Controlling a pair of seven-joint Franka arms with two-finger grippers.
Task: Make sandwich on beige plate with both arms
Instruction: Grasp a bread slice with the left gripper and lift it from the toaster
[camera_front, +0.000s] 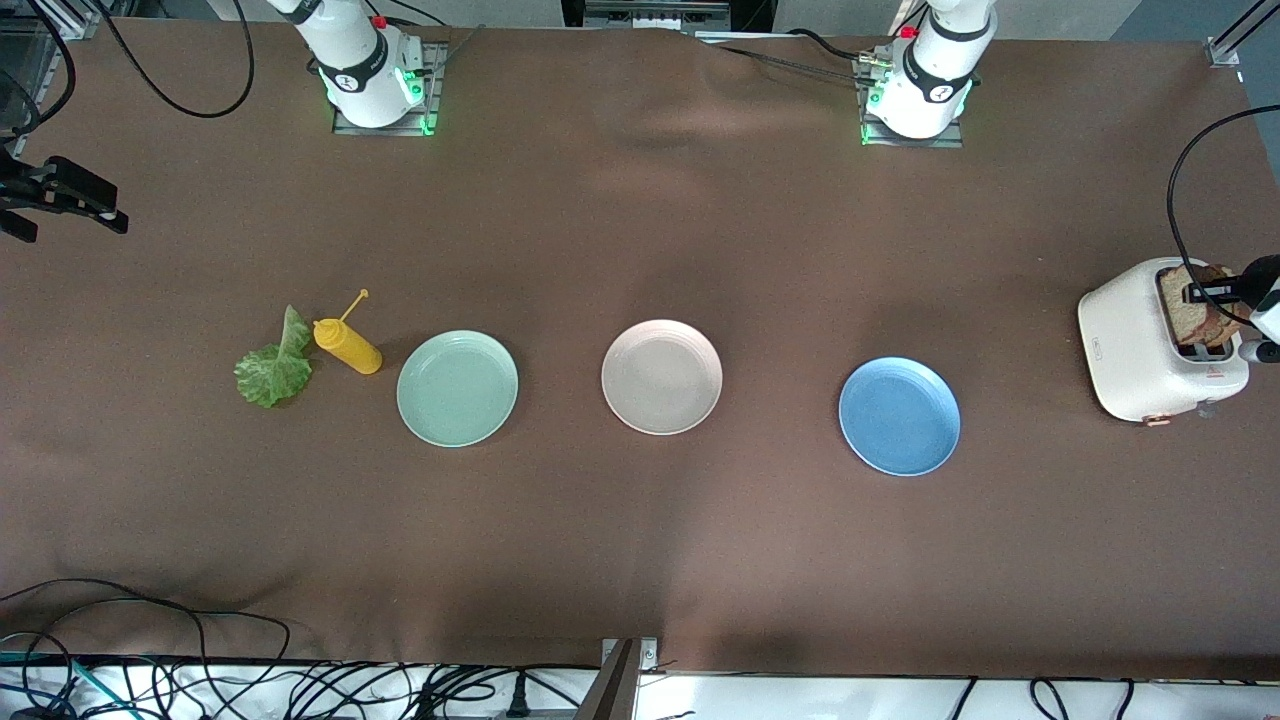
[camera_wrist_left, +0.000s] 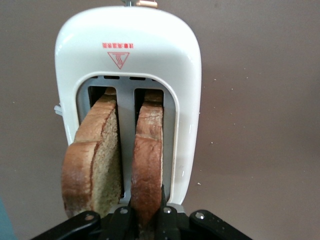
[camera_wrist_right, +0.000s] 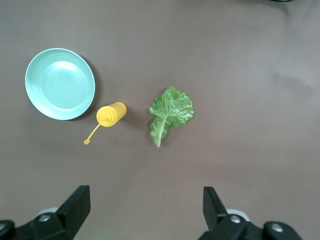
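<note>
Beige plate (camera_front: 661, 377), mint plate (camera_front: 457, 388), blue plate (camera_front: 899, 416), perhaps cream toaster (camera_front: 1135, 350).

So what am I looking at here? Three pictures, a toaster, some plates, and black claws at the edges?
Two white robot arms stand at a brown table. One picture looks down from above; the other two come from cameras on the wrists. On the table lie a lettuce leaf, a yellow squeeze bottle, a green plate, the beige plate, a blue plate and a white toaster. The left gripper is shut on a toast slice in the toaster; a second slice stands beside it. The right gripper is open above the lettuce end, holding nothing.
</note>
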